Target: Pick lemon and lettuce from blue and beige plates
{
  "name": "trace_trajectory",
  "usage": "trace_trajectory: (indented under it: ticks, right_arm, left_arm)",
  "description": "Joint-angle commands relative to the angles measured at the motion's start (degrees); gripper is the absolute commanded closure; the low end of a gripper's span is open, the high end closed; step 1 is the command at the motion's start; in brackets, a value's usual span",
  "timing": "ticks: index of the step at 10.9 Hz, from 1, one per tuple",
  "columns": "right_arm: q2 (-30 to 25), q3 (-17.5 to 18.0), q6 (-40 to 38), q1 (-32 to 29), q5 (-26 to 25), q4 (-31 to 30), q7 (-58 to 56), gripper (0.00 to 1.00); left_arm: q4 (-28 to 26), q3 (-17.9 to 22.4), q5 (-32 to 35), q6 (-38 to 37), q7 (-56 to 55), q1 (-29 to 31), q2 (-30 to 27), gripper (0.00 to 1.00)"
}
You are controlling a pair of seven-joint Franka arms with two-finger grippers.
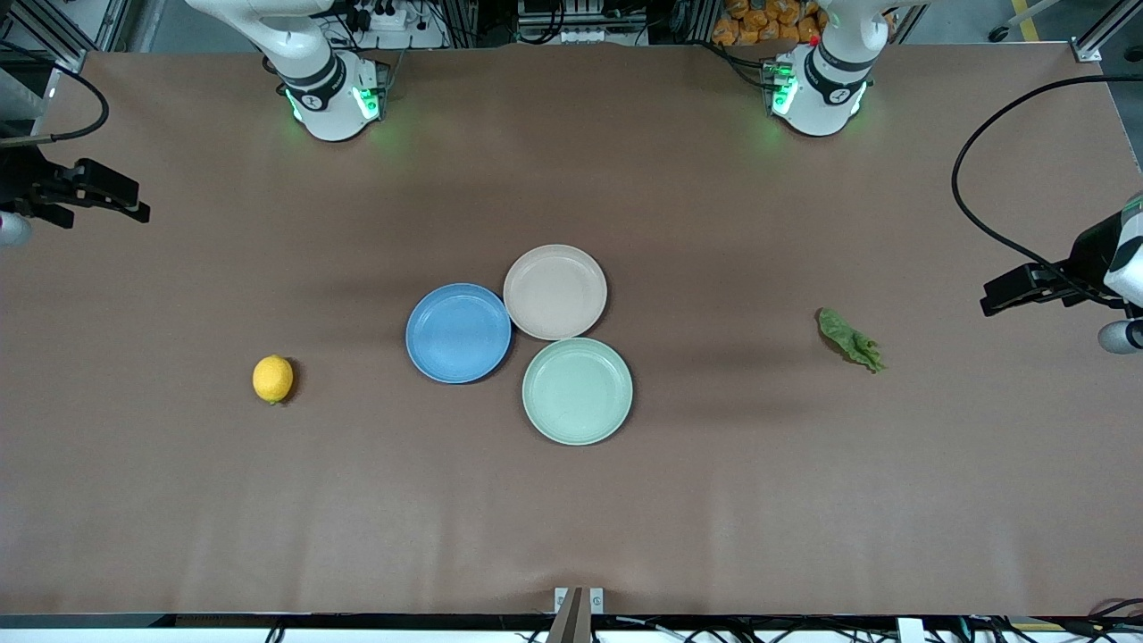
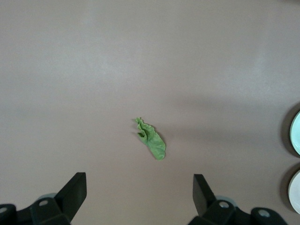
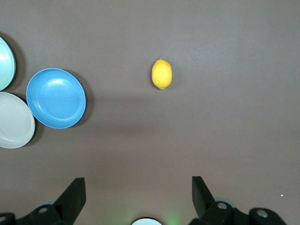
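The lemon (image 1: pixel 272 379) lies on the bare table toward the right arm's end; it also shows in the right wrist view (image 3: pixel 161 73). The lettuce (image 1: pixel 851 339) lies on the table toward the left arm's end, and in the left wrist view (image 2: pixel 151 138). The blue plate (image 1: pixel 458 332) and the beige plate (image 1: pixel 554 291) sit mid-table, touching, both empty. My right gripper (image 1: pixel 134 204) hangs open and empty high over the table's right-arm end (image 3: pixel 138 194). My left gripper (image 1: pixel 993 299) hangs open and empty over the left-arm end (image 2: pixel 139 192).
A mint green plate (image 1: pixel 577 390), empty, sits against the two plates, nearer to the front camera. The blue plate (image 3: pixel 56 97), beige plate (image 3: pixel 14 121) and mint plate (image 3: pixel 4 63) show in the right wrist view. The arms' bases (image 1: pixel 332 98) stand along the table's robot edge.
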Motion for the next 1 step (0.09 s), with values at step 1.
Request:
trace_trajectory:
  ticks: [1]
  right_arm:
    - [-0.6, 0.3, 0.4, -0.1, -0.9, -0.7, 0.4, 0.00]
  left_arm:
    - [0.0, -0.3, 1.1, -0.6, -1.4, 0.0, -0.7, 0.00]
